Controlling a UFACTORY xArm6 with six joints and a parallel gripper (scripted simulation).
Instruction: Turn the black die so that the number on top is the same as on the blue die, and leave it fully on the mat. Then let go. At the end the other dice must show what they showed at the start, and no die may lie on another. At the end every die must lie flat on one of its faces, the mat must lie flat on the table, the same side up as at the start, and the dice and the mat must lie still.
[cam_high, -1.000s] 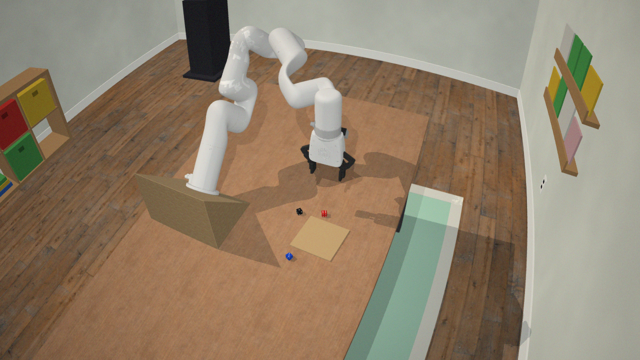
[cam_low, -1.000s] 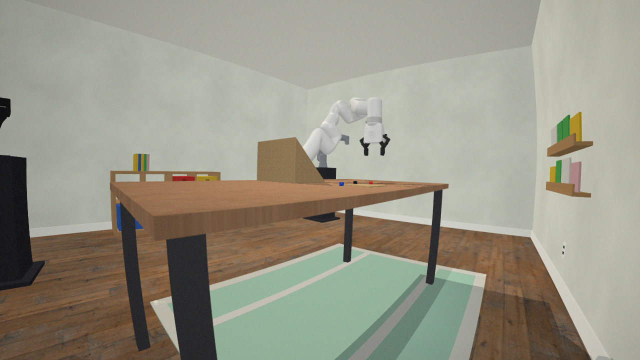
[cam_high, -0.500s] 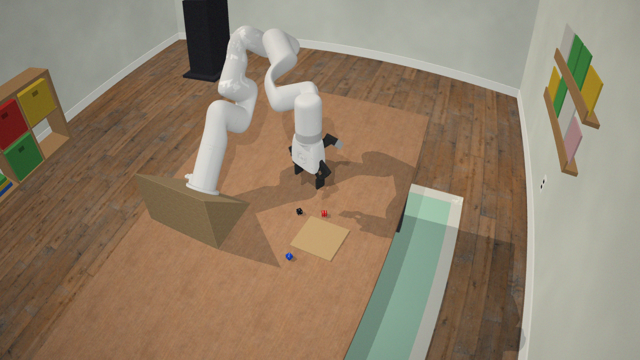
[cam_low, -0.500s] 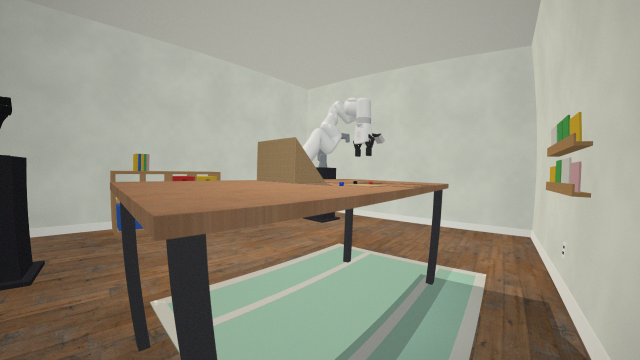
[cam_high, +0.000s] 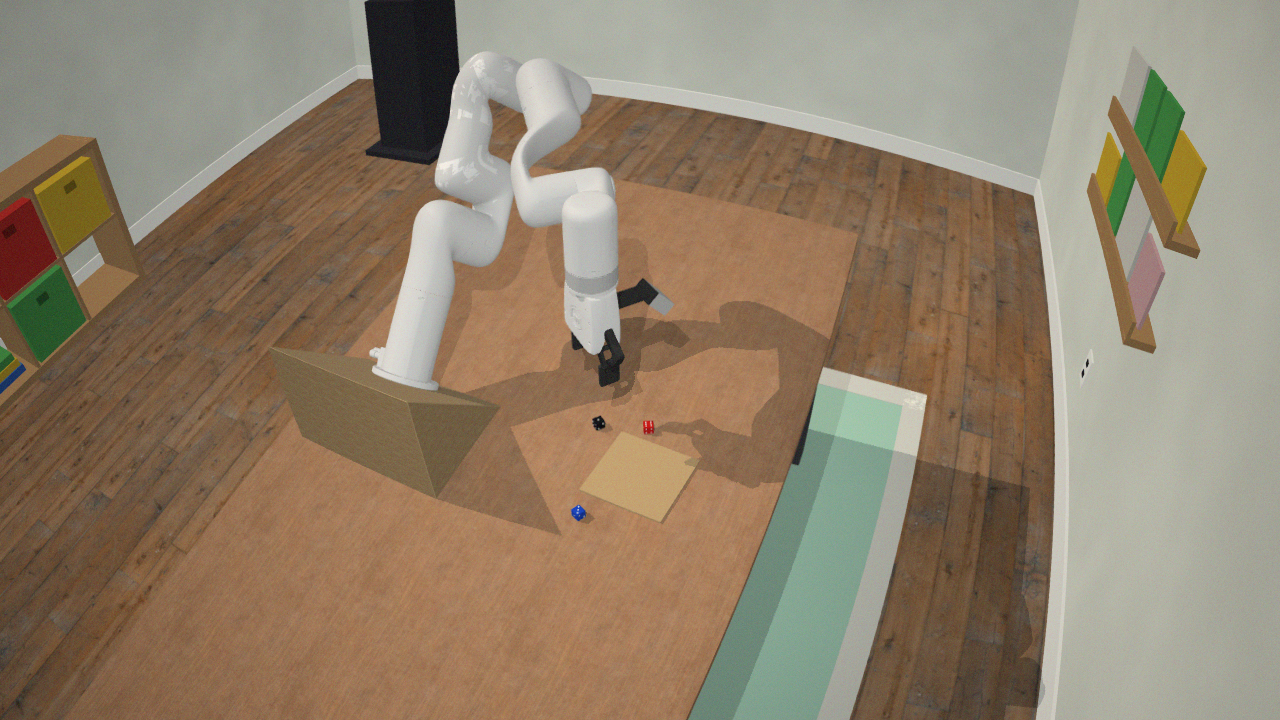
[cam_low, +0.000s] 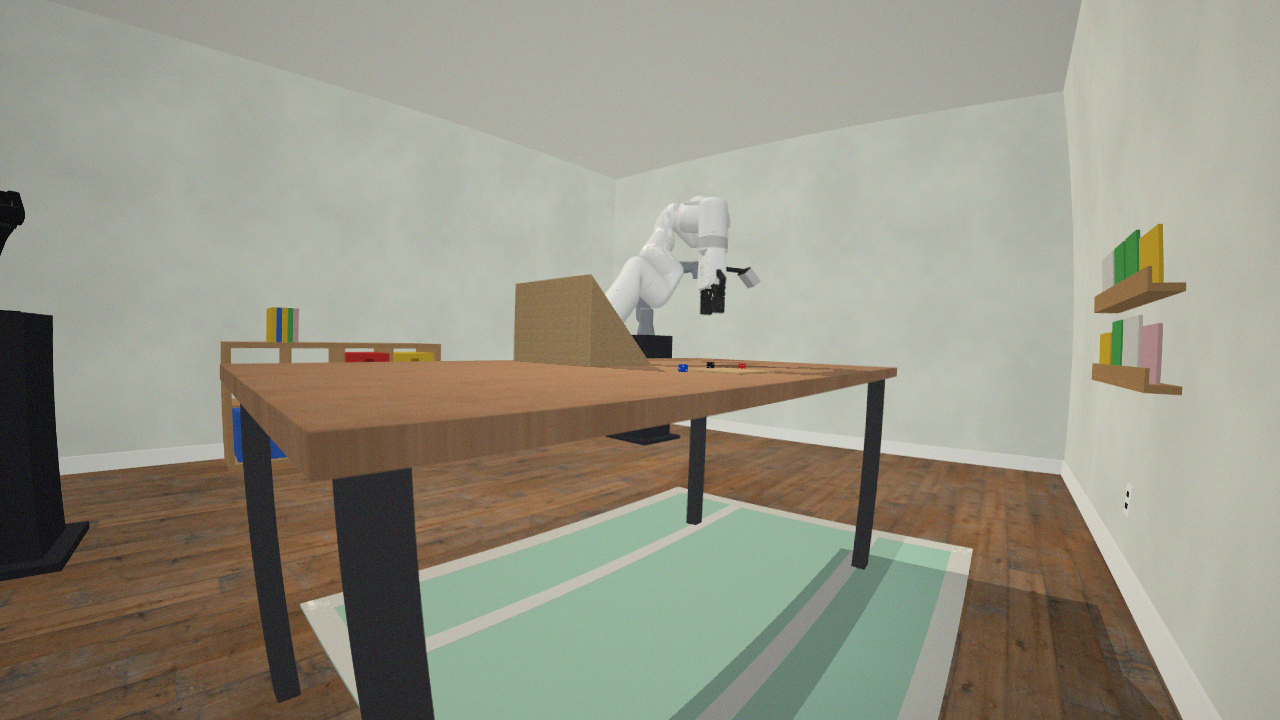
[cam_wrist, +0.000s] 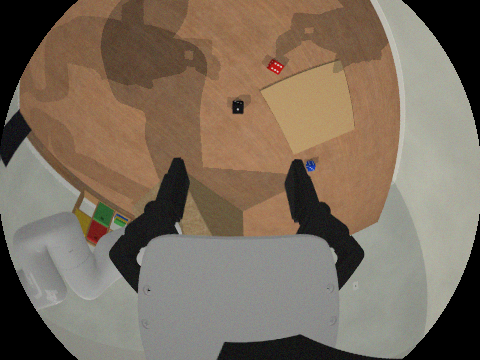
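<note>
The gripper (cam_wrist: 235, 182) hangs high above the table (cam_high: 268, 573). Ahead of its fingertips in the wrist view lies the black die (cam_wrist: 238, 107); beyond that, to the right, the red die (cam_wrist: 275, 66). The mat (cam_wrist: 308, 107) lies right of both, and the blue die (cam_wrist: 310, 166) sits beside the right fingertip (cam_wrist: 295, 174).
</note>
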